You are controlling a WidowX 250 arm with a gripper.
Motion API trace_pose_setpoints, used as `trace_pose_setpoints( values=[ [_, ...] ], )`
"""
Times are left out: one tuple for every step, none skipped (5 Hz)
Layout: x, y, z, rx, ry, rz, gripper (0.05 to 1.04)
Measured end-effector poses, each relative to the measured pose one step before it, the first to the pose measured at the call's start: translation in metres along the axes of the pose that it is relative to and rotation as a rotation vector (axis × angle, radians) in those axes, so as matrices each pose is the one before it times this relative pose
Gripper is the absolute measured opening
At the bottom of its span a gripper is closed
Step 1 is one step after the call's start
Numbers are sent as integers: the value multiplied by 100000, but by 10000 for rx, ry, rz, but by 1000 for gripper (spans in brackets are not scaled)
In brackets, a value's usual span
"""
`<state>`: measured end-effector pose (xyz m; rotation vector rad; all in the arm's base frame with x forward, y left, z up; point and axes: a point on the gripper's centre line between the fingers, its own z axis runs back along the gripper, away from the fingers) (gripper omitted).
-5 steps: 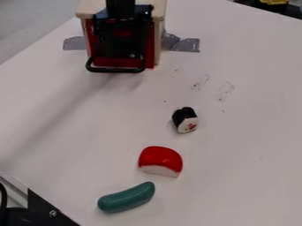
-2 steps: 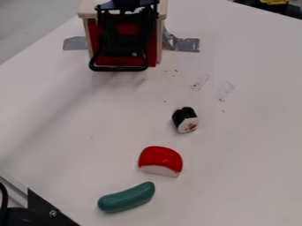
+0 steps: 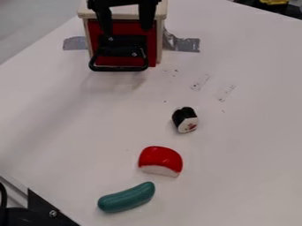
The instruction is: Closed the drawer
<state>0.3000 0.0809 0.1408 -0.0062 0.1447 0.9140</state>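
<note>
Drawer (image 3: pixel 118 61) looks shut, its handle (image 3: pixel 118 69) just below the gripper (image 3: pixel 126 31), whose empty fingers stand wide apart, so backing away seems next.

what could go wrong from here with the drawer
The gripper hangs with its fingers apart just above the black handle, so a dip might snag it and tug the red drawer open. A hard push could also strain the grey tape beside the wooden cabinet and shift it.

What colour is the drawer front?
Red: the drawer front shows best in the camera view, behind its black handle.
</note>
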Motion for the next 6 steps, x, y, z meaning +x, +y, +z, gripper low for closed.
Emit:
trace_pose_setpoints(
  values=[
    [-2648,1249,3109,-381,20,-637,1000],
    [-3725,1868,3133,-422,-425,-906,1000],
    [-2510,1820,398,139,-445,-547,1000],
    [-577,2065,-2210,952,-242,80,1000],
    [327,1114,-3086,979,126,232,1000],
    [733,264,-2029,649,144,181,1000]
  ],
)
